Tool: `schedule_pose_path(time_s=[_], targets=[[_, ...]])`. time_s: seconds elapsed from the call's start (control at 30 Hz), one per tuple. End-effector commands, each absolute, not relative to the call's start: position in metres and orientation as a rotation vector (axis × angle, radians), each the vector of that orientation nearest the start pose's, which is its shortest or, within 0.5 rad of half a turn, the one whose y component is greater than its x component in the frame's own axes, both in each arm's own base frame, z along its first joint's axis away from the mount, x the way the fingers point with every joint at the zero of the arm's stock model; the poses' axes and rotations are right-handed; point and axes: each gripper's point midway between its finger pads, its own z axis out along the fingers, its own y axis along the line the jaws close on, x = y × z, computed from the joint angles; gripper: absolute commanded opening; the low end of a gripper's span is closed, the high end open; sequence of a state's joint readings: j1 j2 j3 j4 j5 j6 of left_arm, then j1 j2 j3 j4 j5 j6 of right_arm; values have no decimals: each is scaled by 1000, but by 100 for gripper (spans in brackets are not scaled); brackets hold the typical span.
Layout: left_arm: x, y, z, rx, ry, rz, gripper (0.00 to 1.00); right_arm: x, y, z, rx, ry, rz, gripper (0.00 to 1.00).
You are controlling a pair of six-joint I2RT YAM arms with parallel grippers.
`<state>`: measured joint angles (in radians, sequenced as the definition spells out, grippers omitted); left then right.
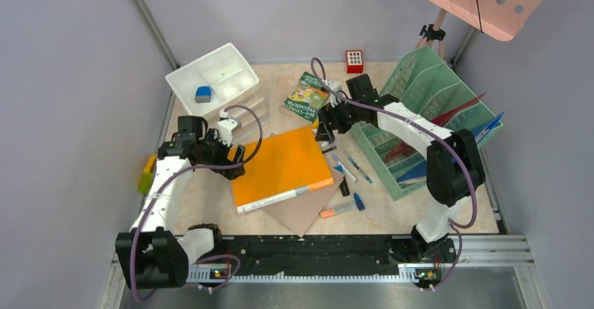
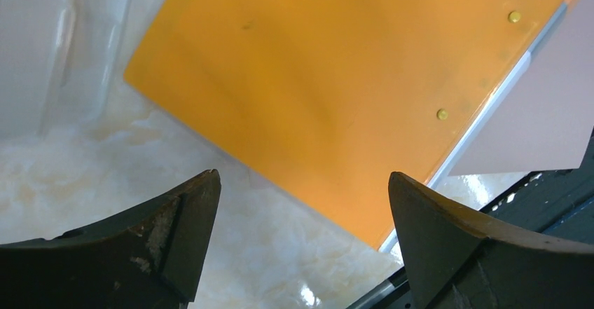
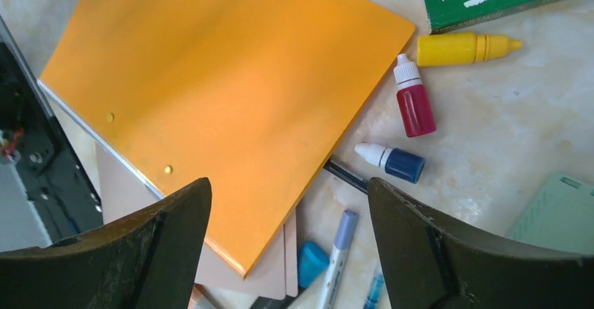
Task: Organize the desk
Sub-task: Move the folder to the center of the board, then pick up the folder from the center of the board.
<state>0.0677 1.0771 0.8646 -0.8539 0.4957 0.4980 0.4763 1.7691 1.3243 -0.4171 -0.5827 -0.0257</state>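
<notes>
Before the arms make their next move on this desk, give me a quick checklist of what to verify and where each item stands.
1. Left gripper open, empty: ok.
2. Right gripper open, empty: ok.
3. Orange folder free of both grippers: ok.
4. Folder's edge nearest the right gripper free of clutter: not ok; a dark pen meets it, and the red bottle and blue bottle lie beside it.
5. Anything hidden under the folder besides the tan sheet: cannot tell.
</notes>
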Motion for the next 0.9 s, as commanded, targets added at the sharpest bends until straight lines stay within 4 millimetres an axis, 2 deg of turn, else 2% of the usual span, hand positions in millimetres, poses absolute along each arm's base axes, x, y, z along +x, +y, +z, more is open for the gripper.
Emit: schedule_pose_path(time_s=[0.0,0.03,0.17,0.3,0.4,0.53,0.7,0.87], targets=[[256,-68,122,653,2388,-474,95,324,286,167,-1174,2035,743,82],[258,-76,121,672,2390,-490,94,316,287,165,-1231,2004,696,82],[269,-85,114,639,2441,-537,94,287,287,157,-1374,1870,567,82],[274,-92,102,625,2501,-565,94,269,287,149,-1457,1751,504,82],[274,-94,91,611,2549,-581,93,252,297,137,-1565,1669,419,83],[272,-94,77,616,2598,-598,92,238,314,118,-1682,1575,301,84],[270,-95,67,632,2643,-605,90,229,329,98,-1798,1477,156,84],[268,-98,60,660,2673,-625,88,218,331,82,-1878,1430,87,83]])
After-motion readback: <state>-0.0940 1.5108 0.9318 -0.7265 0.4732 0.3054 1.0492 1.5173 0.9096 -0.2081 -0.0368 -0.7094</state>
